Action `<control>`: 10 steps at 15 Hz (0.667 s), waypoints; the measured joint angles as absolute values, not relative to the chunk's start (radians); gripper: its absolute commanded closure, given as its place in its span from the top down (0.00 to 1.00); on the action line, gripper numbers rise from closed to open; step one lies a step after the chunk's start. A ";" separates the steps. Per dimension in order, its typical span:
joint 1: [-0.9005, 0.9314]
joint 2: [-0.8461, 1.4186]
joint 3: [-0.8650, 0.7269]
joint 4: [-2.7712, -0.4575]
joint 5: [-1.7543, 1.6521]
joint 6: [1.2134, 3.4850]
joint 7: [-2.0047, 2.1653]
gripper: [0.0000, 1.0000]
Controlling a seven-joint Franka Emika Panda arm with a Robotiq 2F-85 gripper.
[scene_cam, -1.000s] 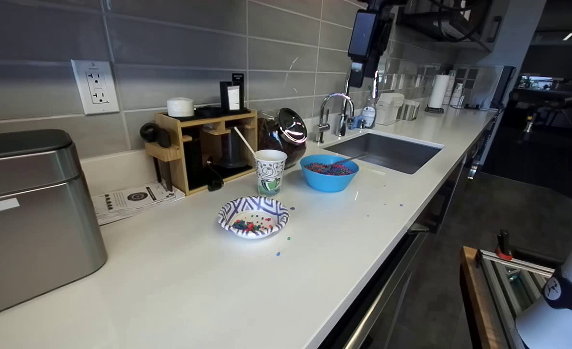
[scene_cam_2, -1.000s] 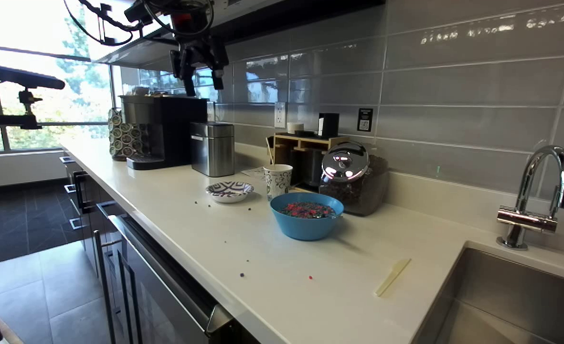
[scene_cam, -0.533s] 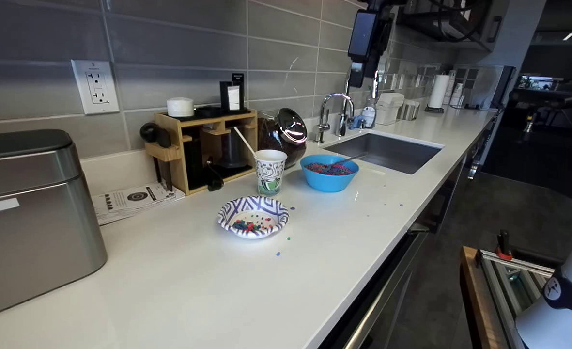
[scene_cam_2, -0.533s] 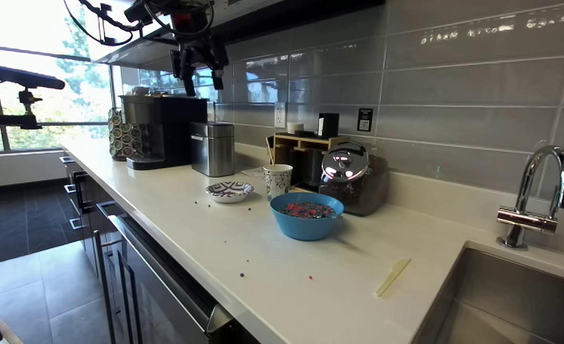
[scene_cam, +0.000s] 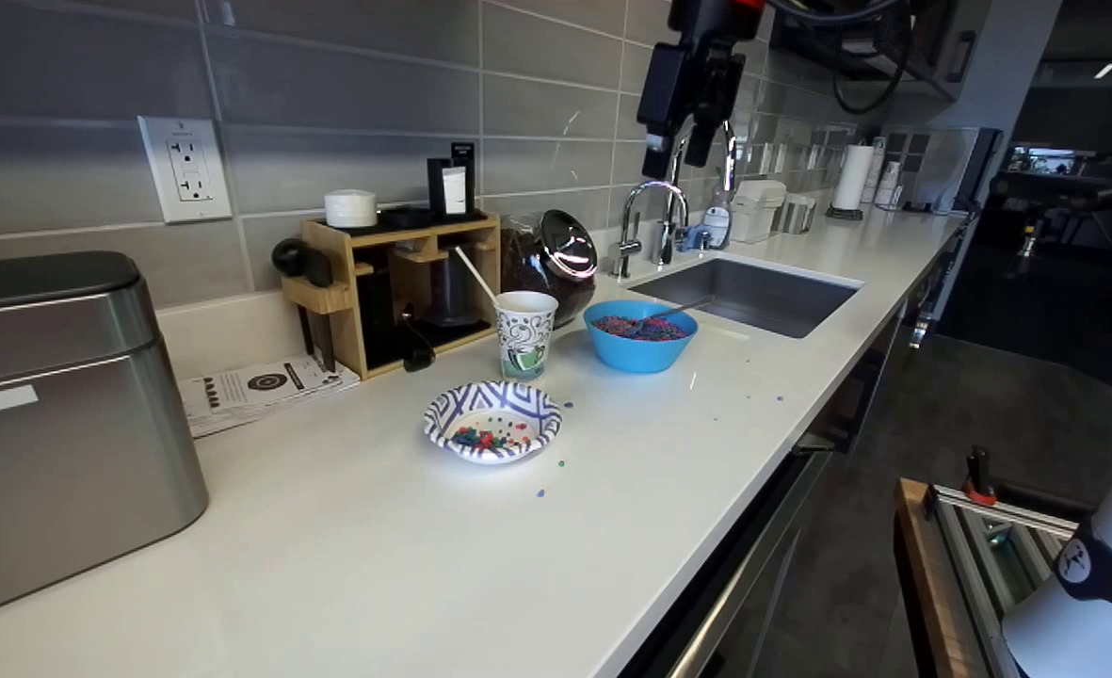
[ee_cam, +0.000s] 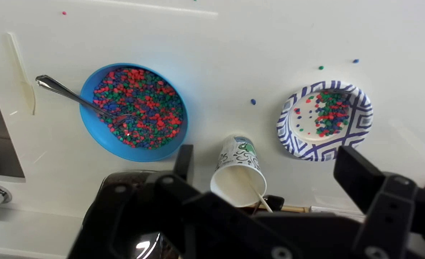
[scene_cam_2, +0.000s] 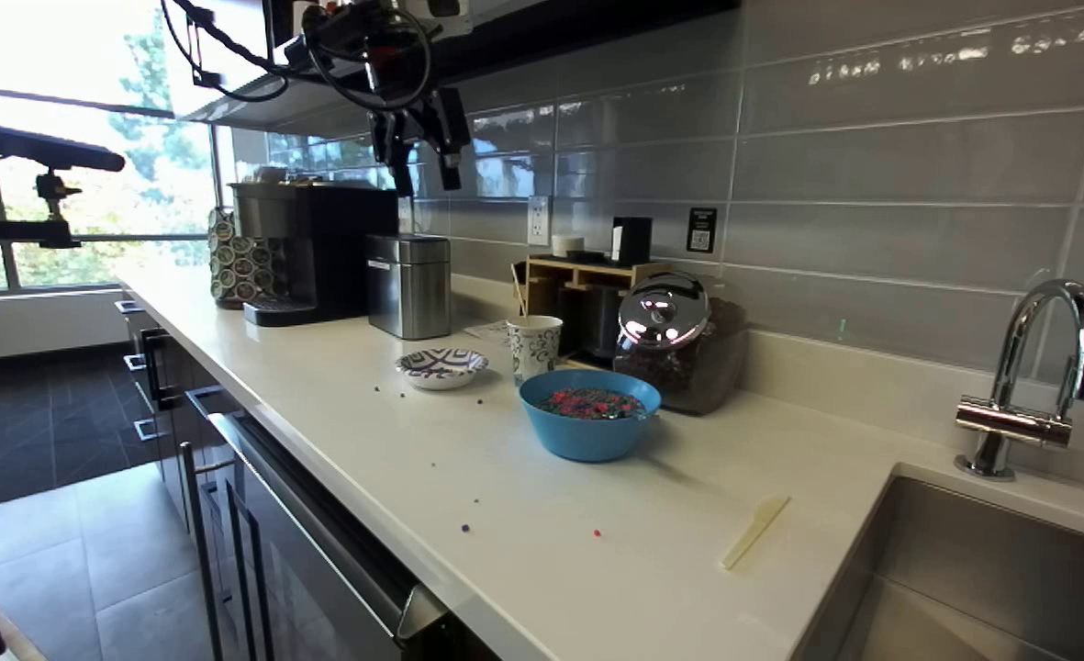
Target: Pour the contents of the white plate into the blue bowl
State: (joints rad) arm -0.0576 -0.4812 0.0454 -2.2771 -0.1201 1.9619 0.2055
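The white plate with the blue patterned rim stands upright on the counter in both exterior views [scene_cam: 494, 394] [scene_cam_2: 441, 379] and in the wrist view [ee_cam: 285, 126]. Its contents [ee_cam: 331, 115] are small red, green and blue bits, heaped at one side. The blue bowl [scene_cam: 640, 356] stands beyond the patterned cup; it also shows in an exterior view [scene_cam_2: 587, 442] and in the wrist view [ee_cam: 104, 136]. It holds similar bits and a metal spoon [ee_cam: 59, 89]. My gripper [scene_cam: 676, 164] hangs high above the counter, open and empty, apart from everything; its spread fingers show in the wrist view [ee_cam: 266, 154].
A patterned paper cup [ee_cam: 239, 154] with a stick stands between plate and bowl, near the wall. A jar [scene_cam_2: 702, 367], a wooden organizer [scene_cam: 344, 282] and a steel bin [scene_cam: 75, 452] line the wall. A pale knife [ee_cam: 21, 72] lies near the sink [scene_cam_2: 964, 551]. Loose bits lie scattered.
My gripper has moved and turned slightly: leftward in an exterior view, and rightward and a little down in an exterior view from the opposite end. Plate, bowl and cup have not moved.
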 measured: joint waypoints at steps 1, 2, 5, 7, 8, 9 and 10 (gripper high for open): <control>-0.060 -0.467 0.040 -2.277 -0.114 1.975 0.215 1.00; -0.061 -0.453 0.035 -2.278 -0.107 1.978 0.215 1.00; -0.053 -0.423 0.031 -2.286 -0.083 1.982 0.181 1.00; -0.044 -0.406 0.031 -2.297 -0.076 1.999 0.166 1.00; -0.040 -0.398 0.031 -2.306 -0.067 2.016 0.165 1.00; -0.037 -0.389 0.031 -2.318 -0.059 2.037 0.165 1.00; -0.035 -0.379 0.031 -2.332 -0.049 2.069 0.165 1.00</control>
